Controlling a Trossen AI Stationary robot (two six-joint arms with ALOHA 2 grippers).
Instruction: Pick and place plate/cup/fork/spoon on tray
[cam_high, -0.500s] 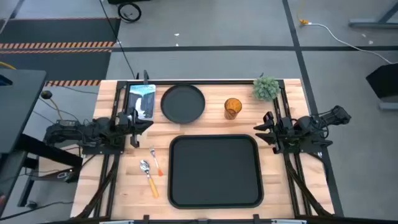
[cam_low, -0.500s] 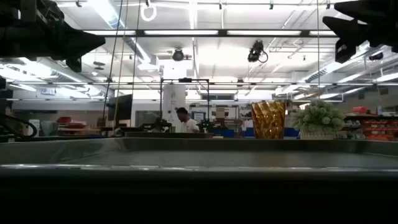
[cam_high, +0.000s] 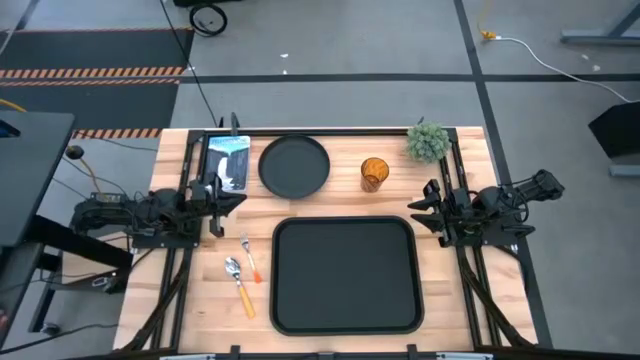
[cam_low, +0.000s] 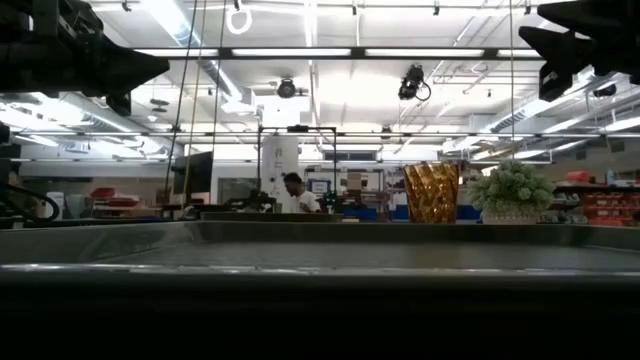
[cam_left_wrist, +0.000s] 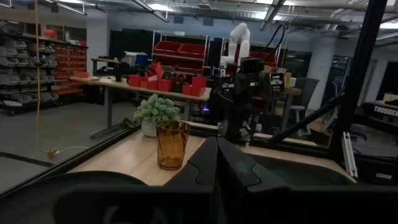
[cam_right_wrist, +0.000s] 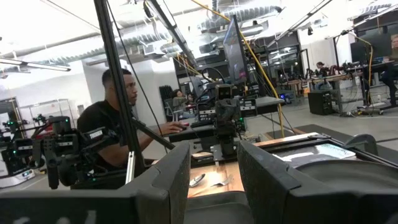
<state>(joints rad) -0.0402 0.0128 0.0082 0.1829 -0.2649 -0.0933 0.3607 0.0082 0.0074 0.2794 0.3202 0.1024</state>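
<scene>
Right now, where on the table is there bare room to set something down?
The tray is bare inside. Open wood lies between the plate and cup, and right of the tray. It is crowded left of the tray, where the fork and spoon lie.

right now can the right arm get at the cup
Probably yes. The cup stands alone on the wood between the plate and the plant; nothing lies between it and the right gripper, whose fingers are parted.
</scene>
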